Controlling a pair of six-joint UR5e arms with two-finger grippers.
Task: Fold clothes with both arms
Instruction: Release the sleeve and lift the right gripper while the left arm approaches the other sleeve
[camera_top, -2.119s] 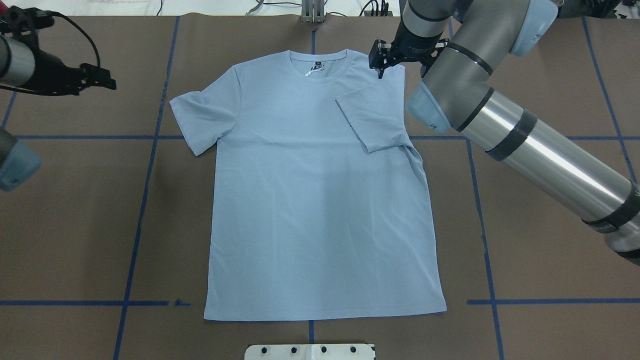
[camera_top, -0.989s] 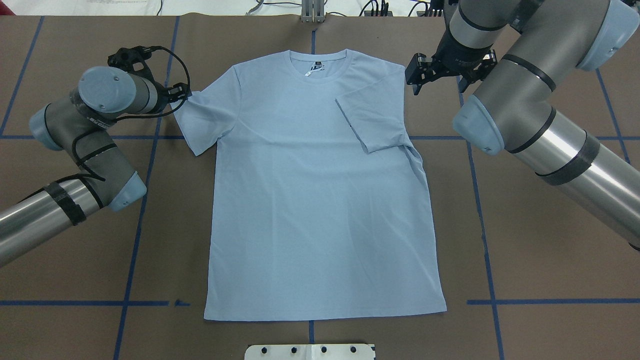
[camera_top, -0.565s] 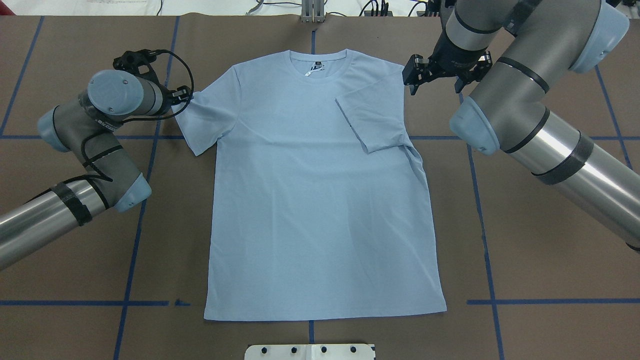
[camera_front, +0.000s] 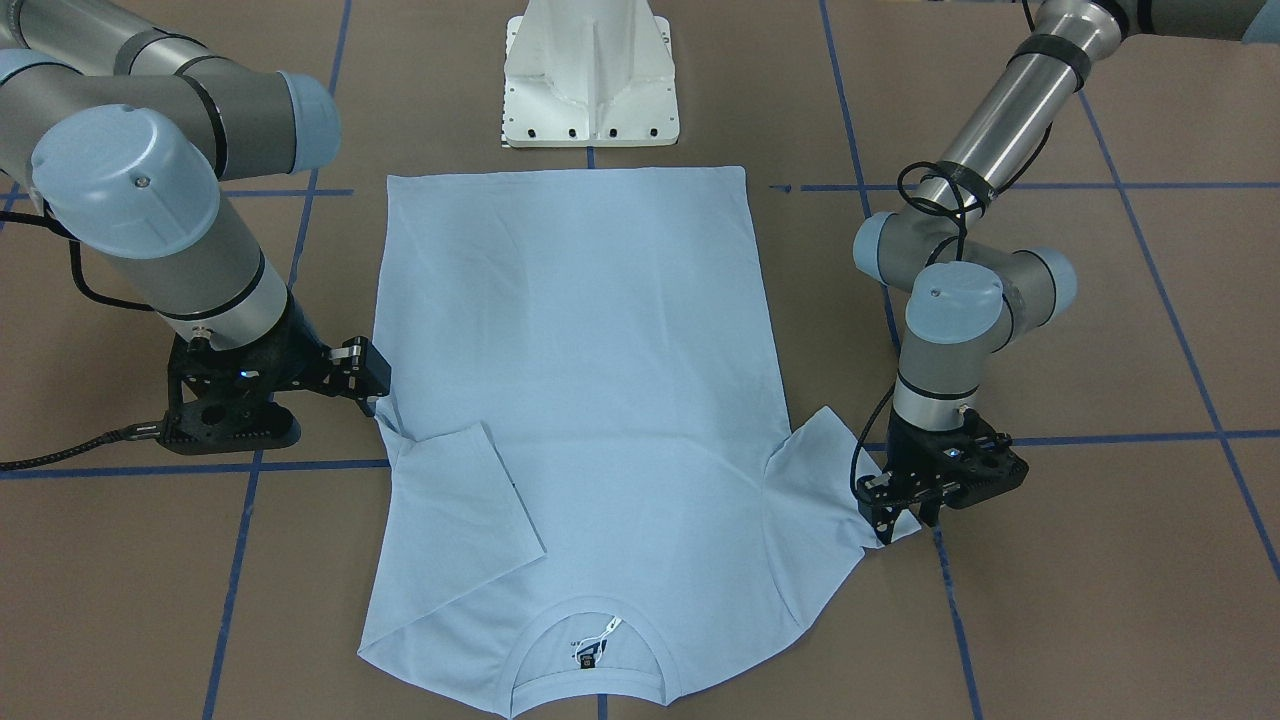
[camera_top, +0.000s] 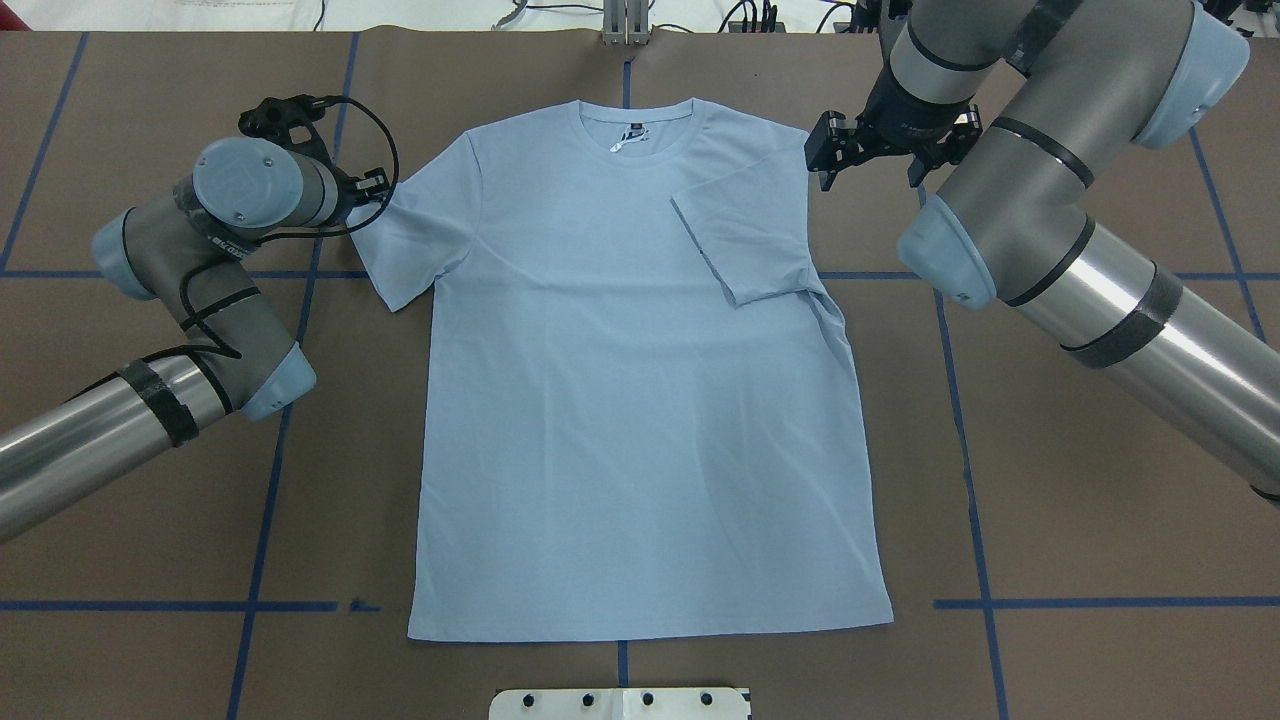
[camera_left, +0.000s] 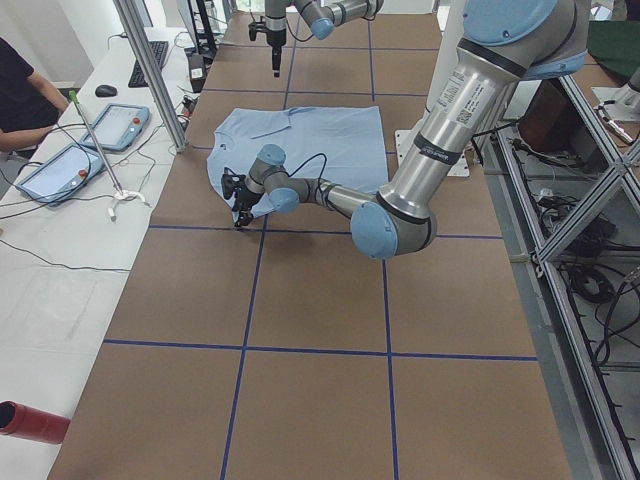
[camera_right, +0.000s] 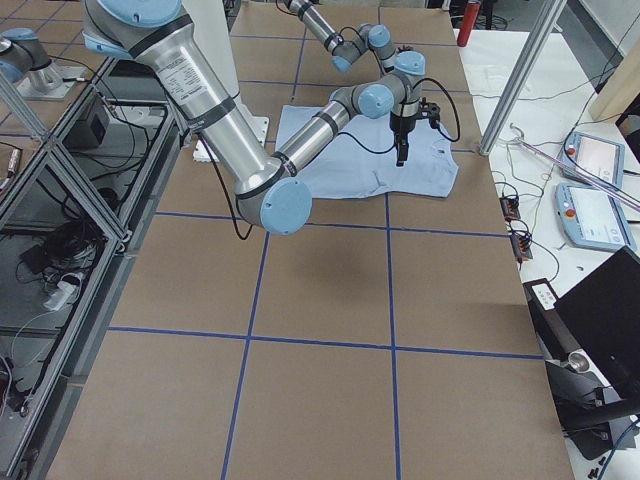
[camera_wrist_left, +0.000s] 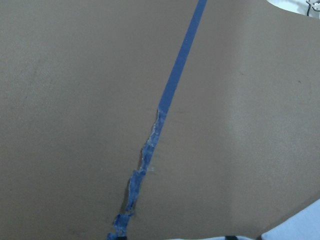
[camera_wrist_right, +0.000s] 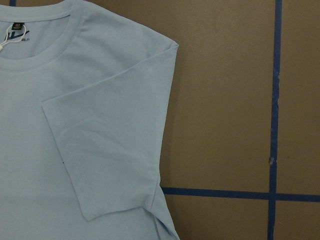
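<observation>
The clothes are one light blue T-shirt lying flat, with its collar on the far side from the robot's base. Its sleeve on the robot's right is folded in over the chest, which the right wrist view shows from above. The other sleeve lies spread out. My left gripper is low at that sleeve's outer tip and looks open. My right gripper hovers just off the shirt's right shoulder edge. It looks open and holds nothing.
The white pedestal base stands at the shirt's hem side. Blue tape lines cross the brown table cover. A person sits by tablets on the white bench beyond the collar end.
My left arm has swung in from the far left and set its gripper at the spread sleeve's tip. My right gripper has moved from over the shoulder to beside the shirt. The shirt lies unchanged.
</observation>
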